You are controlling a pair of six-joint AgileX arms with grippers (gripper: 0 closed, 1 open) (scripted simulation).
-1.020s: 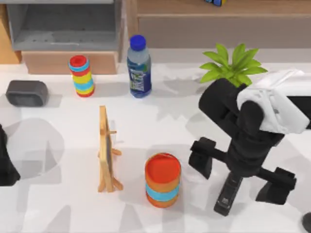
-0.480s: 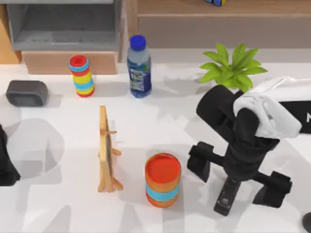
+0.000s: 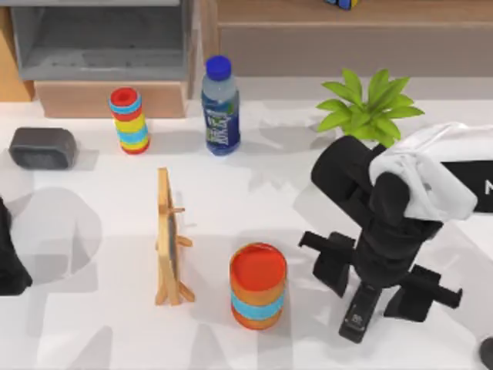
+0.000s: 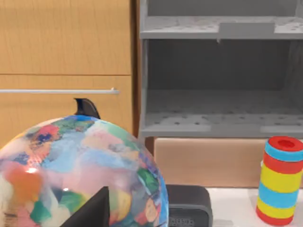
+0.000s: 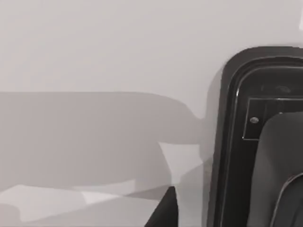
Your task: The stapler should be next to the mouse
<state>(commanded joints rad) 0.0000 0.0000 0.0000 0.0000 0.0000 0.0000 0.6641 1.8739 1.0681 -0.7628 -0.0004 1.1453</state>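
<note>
The mouse (image 3: 486, 352) peeks in as a dark curve at the bench's near right corner, and the stapler (image 3: 359, 314) lies flat just left of it, near but apart. The right pincer (image 3: 383, 284) hangs over the stapler's far end with jaws spread to either side, pinching nothing, seemingly lined up to close on it for the move toward the mouse. Farther off on the white bench (image 3: 254, 193) stand a striped can (image 3: 257, 286), easel (image 3: 169, 240), bottle (image 3: 220, 106) and plant (image 3: 368, 104), shelving behind; the left arm is parked at the left edge, its pincer's state untellable
</note>
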